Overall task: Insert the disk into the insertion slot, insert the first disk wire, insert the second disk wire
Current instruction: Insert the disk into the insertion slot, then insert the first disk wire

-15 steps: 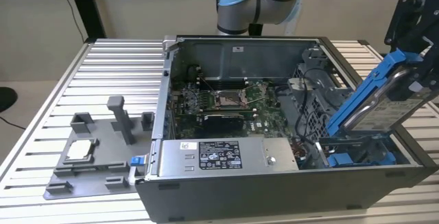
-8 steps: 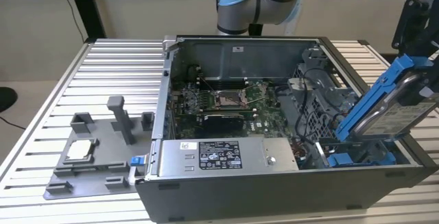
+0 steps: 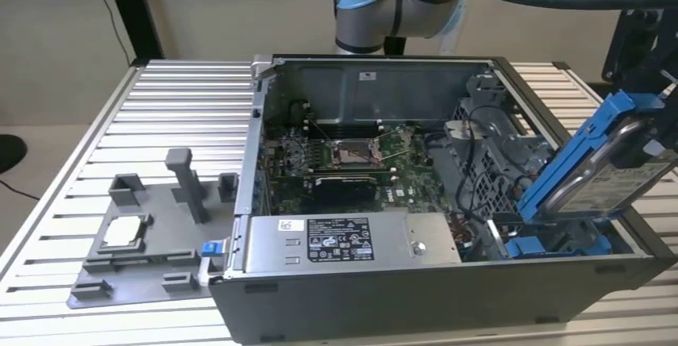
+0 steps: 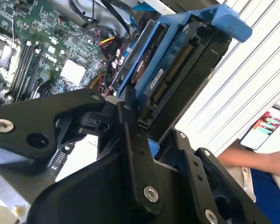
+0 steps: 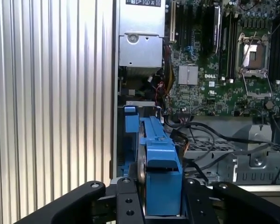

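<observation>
The disk, a silver drive in a bright blue carrier frame, hangs steeply tilted over the right front corner of the open computer case. My gripper is shut on its upper end, and black fingers clamp both sides of the blue carrier. The disk's connector edge faces the camera in the second wrist view. Its lower end reaches down beside the grey perforated drive cage, where the insertion slot lies; the slot's opening is hidden behind the disk. Loose black wires run across the cage.
The case holds a motherboard and a grey power-supply box. A grey fixture plate lies on the ribbed table at the exterior view's left. A person's arm and a phone are beside the table.
</observation>
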